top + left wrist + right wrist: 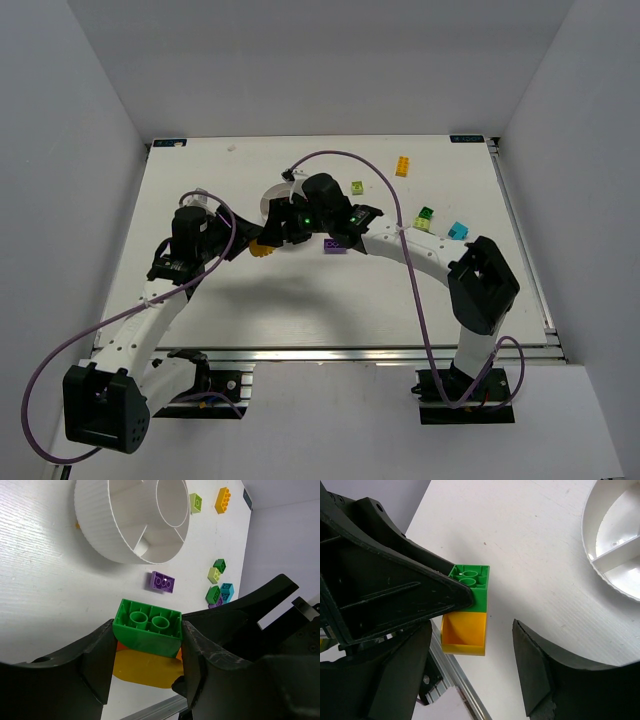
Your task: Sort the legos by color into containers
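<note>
The left end effector (148, 647) squeezes the green lego (147, 622), which is stuck on a yellow lego (464, 635) - two colors, so they can't be sorted yet. The right end effector (471, 640) is open around the yellow one - probably to pull it off. The white dish (100, 525) sits near.

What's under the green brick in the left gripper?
A yellow brick, flush against the green brick held by the left gripper. The studs between them are covered.

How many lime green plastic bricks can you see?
2: one lime brick by the round white plastic dish, another beside a small dark green brick. Arms may hide more.
</note>
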`<state>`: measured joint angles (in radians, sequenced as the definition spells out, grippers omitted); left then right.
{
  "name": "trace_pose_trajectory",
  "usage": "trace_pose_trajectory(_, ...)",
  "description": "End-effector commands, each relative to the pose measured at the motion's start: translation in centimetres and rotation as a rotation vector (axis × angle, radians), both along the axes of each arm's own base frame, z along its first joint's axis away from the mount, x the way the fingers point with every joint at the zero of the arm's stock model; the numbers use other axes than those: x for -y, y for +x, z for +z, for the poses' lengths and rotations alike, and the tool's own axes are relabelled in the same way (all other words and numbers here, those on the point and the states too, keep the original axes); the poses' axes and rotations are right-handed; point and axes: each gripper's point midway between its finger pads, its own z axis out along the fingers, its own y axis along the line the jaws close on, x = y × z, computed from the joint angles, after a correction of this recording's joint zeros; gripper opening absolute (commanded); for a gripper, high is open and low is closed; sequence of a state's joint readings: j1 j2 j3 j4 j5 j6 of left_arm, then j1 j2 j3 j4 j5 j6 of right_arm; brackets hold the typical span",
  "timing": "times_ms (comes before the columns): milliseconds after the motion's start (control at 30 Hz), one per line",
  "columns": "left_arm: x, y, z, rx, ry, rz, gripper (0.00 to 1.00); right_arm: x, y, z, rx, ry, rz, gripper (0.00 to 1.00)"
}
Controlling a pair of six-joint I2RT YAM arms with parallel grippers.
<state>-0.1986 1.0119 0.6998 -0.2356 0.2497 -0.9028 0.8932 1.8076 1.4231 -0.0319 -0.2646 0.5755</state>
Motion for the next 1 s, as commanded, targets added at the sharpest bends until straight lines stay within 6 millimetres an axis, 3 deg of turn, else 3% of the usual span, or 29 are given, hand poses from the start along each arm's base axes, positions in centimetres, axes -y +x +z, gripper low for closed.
trace_pose_trajectory(0,0.1,0.0,1.5,0.033,-0.009,0.002,0.27,-0.6,0.3,2.0,0.035,0.055,0.002,0.71)
trace_pose_trajectory(300,-0.1,0.1,1.6,0.029,-0.016,0.02,0.27,-0.9,0.0,1.7,0.021,0.056,0.017,0.6)
trace_pose_trajectory(633,-0.3,0.5,2.1,0.037,-0.014,0.037,0.27,-1.0,-0.4,1.5,0.012,0.056,0.031,0.74)
trace_pose_trajectory(967,-0.2,0.6,2.8,0.049,-0.018,0.038,0.27,-1.0,-0.4,0.4,-0.006,0.042,0.029,0.74)
